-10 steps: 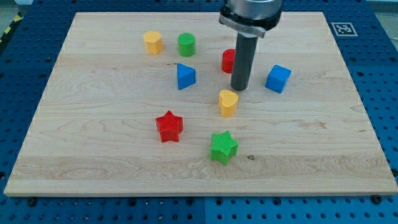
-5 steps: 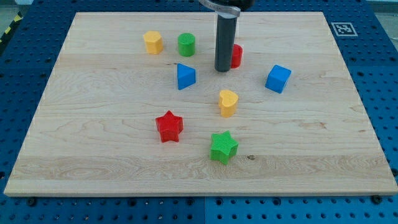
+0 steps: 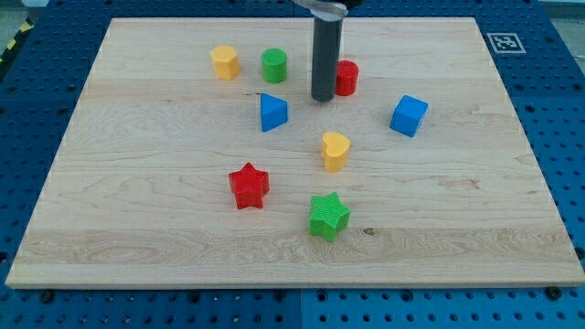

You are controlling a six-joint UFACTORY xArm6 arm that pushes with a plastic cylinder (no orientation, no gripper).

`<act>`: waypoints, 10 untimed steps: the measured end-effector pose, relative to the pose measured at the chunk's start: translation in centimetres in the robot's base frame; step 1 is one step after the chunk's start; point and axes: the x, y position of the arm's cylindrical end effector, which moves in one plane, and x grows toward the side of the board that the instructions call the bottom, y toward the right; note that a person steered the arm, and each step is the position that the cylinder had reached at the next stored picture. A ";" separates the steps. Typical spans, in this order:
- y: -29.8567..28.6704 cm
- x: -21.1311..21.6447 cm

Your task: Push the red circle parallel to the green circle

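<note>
the red circle (image 3: 346, 78) sits in the upper middle of the bench (image 3: 164, 238), just to the view's right of my rod, which covers part of its left edge. my tip (image 3: 323, 98) rests on the wood at the circle's lower left, right beside it; whether the two touch i cannot tell from this angle. there is no hand on this arm, only the straight dark rod, so nothing is grasped or clenched.

working outward from the tip: the green circle (image 3: 273, 66) stands to the view's left of the rod, a little nearer the view's top than the red one. the yellow block (image 3: 225, 62), roughly a short cylinder, sits just left of the green circle. the blue triangle (image 3: 272, 111) lies below the green circle and to the lower left of my tip. the yellow heart (image 3: 335, 151) is below the tip, near the bench's middle. the blue cube (image 3: 409, 115) sits to the view's right of the red circle and lower. further toward the view's bottom are the red star (image 3: 249, 185) and, to its lower right, the green star (image 3: 328, 216).
</note>
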 end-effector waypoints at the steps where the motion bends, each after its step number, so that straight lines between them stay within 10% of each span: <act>1: 0.5 0.5; 10: 1.3 -3.2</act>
